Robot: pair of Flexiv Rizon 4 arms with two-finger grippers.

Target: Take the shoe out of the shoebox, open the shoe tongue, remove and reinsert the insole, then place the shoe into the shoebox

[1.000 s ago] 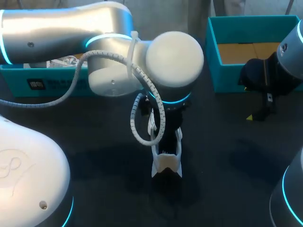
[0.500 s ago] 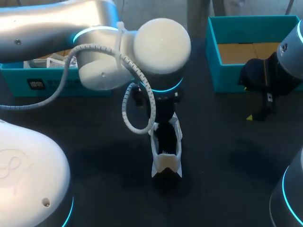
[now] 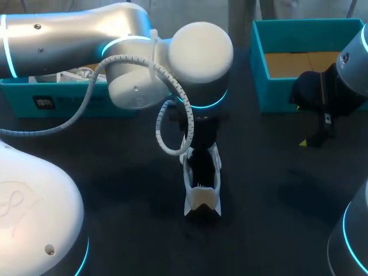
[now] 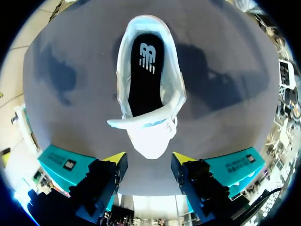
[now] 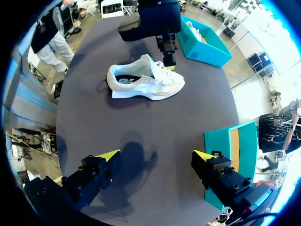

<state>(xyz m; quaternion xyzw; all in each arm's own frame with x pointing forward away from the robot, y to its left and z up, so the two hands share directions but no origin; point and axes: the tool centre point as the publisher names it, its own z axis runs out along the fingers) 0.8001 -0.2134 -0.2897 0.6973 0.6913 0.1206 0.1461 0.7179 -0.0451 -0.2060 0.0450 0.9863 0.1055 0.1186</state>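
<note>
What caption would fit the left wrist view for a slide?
Left gripper, fingers open, with a white shoe ahead on the dark table, black insole visible inside.

Table point(image 3: 276, 172) holds white shoe point(image 3: 202, 187), left teal box point(image 3: 57, 102), right teal box point(image 3: 260, 63).

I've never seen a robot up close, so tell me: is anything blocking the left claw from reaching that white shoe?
Nothing visible does. The left gripper, fingers open, hangs directly over the toe end of the white shoe, which stands on the dark table. Nothing sits between them.
</note>
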